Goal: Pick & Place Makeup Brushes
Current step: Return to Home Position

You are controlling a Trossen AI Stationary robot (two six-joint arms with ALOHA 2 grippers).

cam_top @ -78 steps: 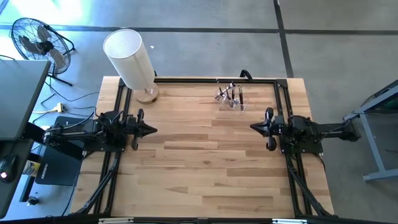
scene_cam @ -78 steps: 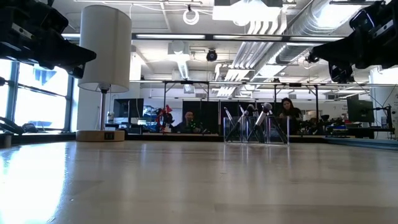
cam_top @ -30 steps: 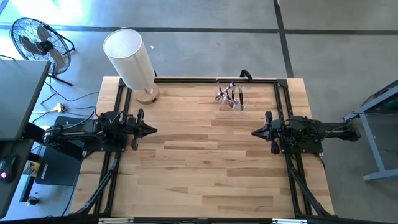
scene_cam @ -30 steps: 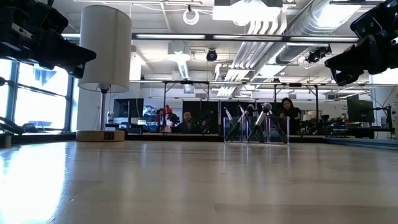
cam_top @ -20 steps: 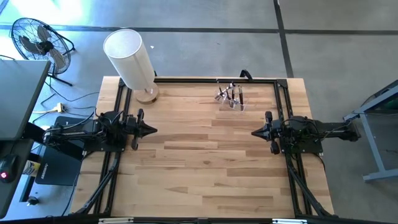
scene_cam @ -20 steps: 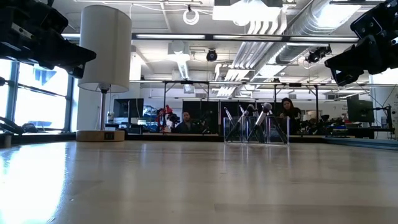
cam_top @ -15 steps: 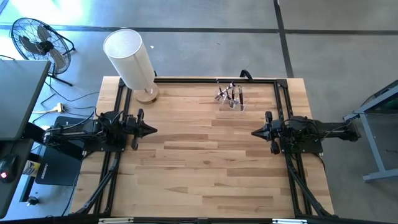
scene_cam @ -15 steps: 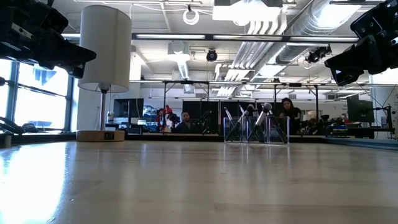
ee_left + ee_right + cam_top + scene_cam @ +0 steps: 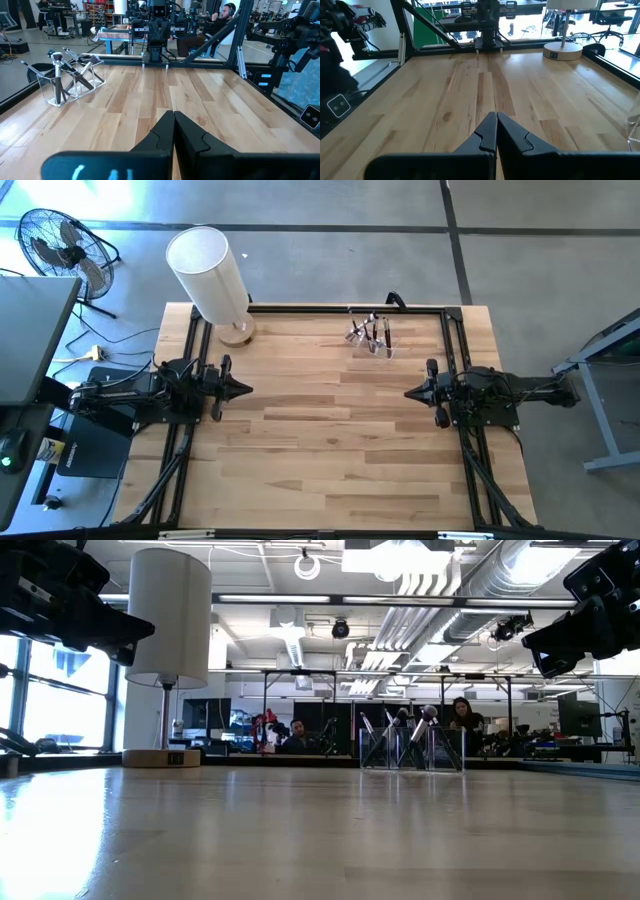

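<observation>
Several makeup brushes (image 9: 371,330) stand bristles-up in a clear holder (image 9: 372,344) at the table's far edge, right of the middle; they also show in the left wrist view (image 9: 67,70) and the low view (image 9: 412,735). My left gripper (image 9: 247,390) is shut and empty above the table's left side, fingertips together (image 9: 173,116). My right gripper (image 9: 407,392) is shut and empty above the right side, fingertips together (image 9: 496,116). Both point toward the table's middle.
A white-shaded lamp (image 9: 210,275) on a round wooden base (image 9: 237,332) stands at the far left corner. A black frame (image 9: 300,308) runs along the table's far edge and sides. People sit in the room beyond the table (image 9: 462,715). Bare wood (image 9: 320,430) lies between the arms.
</observation>
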